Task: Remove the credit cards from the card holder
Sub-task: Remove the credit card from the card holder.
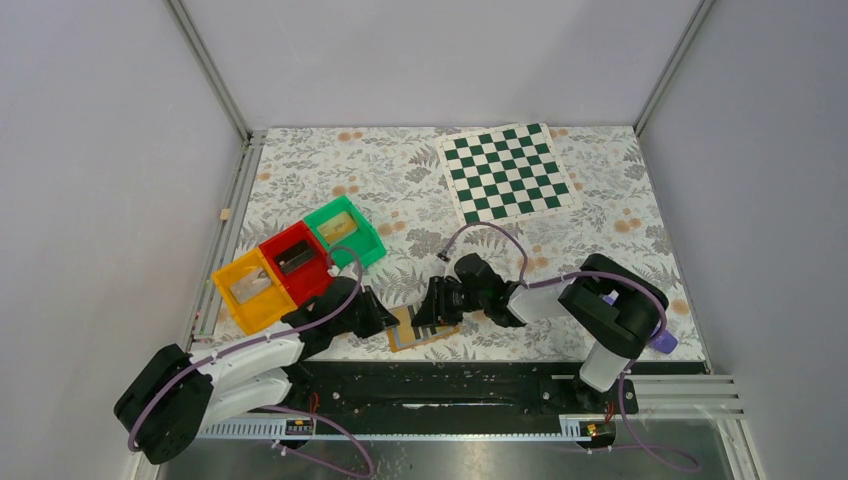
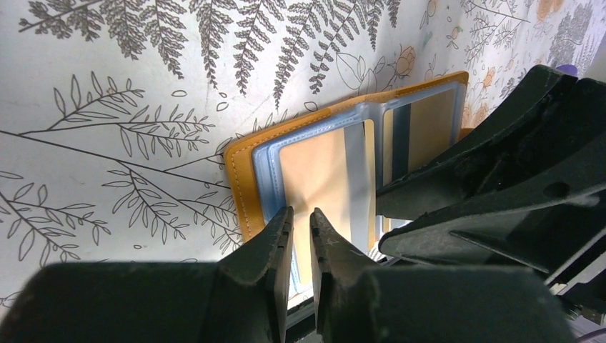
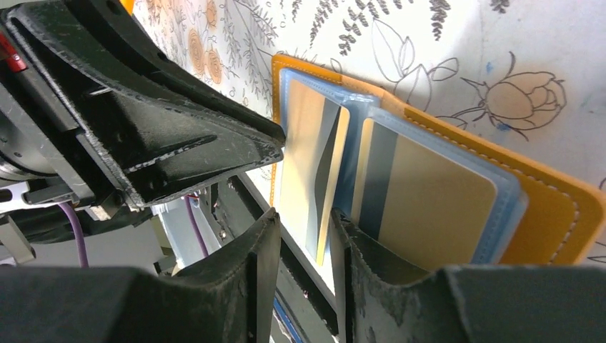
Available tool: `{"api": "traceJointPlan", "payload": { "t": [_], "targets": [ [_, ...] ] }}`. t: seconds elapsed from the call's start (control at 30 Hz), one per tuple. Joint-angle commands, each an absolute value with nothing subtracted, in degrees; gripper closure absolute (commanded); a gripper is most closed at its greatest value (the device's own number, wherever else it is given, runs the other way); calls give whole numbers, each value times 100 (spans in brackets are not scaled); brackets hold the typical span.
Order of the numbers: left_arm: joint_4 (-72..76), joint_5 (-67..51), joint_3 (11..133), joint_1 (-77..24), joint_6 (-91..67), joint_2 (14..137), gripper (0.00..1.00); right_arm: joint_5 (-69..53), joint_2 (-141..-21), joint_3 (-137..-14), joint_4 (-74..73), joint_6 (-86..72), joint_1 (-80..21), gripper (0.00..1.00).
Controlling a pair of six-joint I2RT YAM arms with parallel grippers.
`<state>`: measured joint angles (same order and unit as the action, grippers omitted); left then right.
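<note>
- Two sets of fingers meet over the card holder [image 1: 418,332], which lies open and flat at the very near edge of the counter [image 1: 600,230], between the two arms.
- Its orange-tan cover faces down. The pale-blue clear pockets face up, one on each half.
- Each pocket shows a tan card with a dark stripe beside the fold: the first card [image 3: 300,143] on the half nearer the left arm, and the second card [image 3: 436,207] on the other half.
- The left fingers [image 2: 270,250] are almost closed, with only a slim slit between them. Their tips sit at the holder's near edge, over the first card's pocket. Whether they pinch anything cannot be told.
- The right fingers [image 3: 259,250] are also only narrowly apart. Their tips are at the near end of the first card, and its striped corner shows in the gap. Whether they grip it cannot be told.
- The tips of the two arms are just beside each other above the holder.
- Off to the left a yellow bin [image 1: 250,292], a red bin [image 1: 297,262] and a green bin [image 1: 346,230] stand touching in a row.
- A green-and-white chessboard [image 1: 505,172] lies at the far right, well apart from the holder.
</note>
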<state>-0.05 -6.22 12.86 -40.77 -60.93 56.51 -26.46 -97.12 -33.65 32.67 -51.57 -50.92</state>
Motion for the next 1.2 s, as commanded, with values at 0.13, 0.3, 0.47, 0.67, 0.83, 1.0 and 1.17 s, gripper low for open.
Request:
{"api": "traceJointPlan", "payload": {
  "t": [0.13, 0.3, 0.47, 0.67, 0.83, 1.0, 1.17],
  "targets": [
    [294, -937, 968, -4117, -6319, 5584, 85, -2772, -9879, -3397, 4225, -5498, -5115, 71],
    [351, -978, 959, -4119, -6343, 5563, 85, -2756, -9922, -3412, 4350, -5536, -5100, 89],
    [300, -914, 914, -4120, -6346, 5574, 85, -2795, -9826, -3232, 4412, -5529, -4997, 100],
    [215, -826, 958, -4116, -6311, 5781, 86, -2808, -9524, -2947, 4240, -5381, -4829, 100],
    [184, -795, 1009, -4118, -6269, 5967, 86, -2861, -9440, -2827, 4253, -5370, -4720, 97],
    [113, -758, 1100, -4120, -6206, 6144, 86, -2916, -9408, -2834, 4191, -5359, -4682, 96],
    [54, -721, 1159, -4119, -6167, 6196, 86, -2890, -9209, -2746, 4003, -5256, -4590, 93]
  ]
}}
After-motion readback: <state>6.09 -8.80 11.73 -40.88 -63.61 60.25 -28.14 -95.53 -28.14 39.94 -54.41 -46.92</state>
